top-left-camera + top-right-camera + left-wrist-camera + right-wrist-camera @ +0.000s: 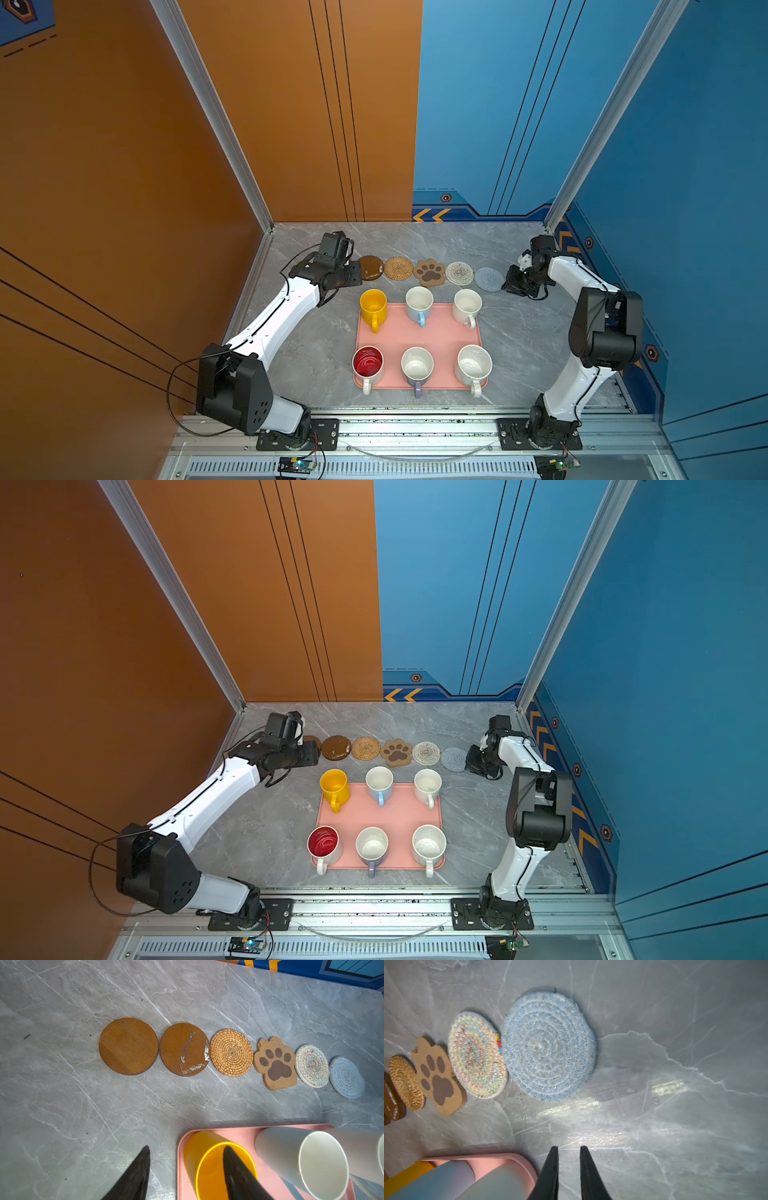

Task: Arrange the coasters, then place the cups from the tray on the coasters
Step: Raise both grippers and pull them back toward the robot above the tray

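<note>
Six coasters [231,1052] are laid in a close row on the worktop [316,365] just beyond the tray's [432,334] far edge, so the arranging is judged done or nearly so. All six cups [417,364] are seen upright on the tray, in two rows of three, so every placing is left. The left jaws are held apart and empty off the tray's far left corner, while the right jaws, nearly together and empty, are held off its far right corner.
</note>
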You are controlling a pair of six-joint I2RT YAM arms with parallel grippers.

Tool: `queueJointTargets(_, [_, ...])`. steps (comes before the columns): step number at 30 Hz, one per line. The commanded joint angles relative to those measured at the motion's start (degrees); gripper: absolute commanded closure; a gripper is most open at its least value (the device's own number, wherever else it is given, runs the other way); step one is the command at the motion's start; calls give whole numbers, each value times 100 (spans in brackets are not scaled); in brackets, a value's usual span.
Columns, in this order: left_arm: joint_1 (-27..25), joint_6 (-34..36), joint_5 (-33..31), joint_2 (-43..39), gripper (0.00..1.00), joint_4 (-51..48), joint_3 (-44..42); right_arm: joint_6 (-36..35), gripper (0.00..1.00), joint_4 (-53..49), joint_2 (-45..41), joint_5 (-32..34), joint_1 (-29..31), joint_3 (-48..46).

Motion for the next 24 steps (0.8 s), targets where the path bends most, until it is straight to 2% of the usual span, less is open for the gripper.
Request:
queueJointTargets(1, [-76,-71,-238,-208,42,-93,-129,-8,82,225,256,-175,-90,99])
queueJointTargets(11, [-211,-140,-254,-369,42,-130,-161,92,81,378,937,-301,-107,445])
queueJointTargets(24, [-257,-192,-431,-622,41,-211,-326,169,82,431,1200,-433,-3,609])
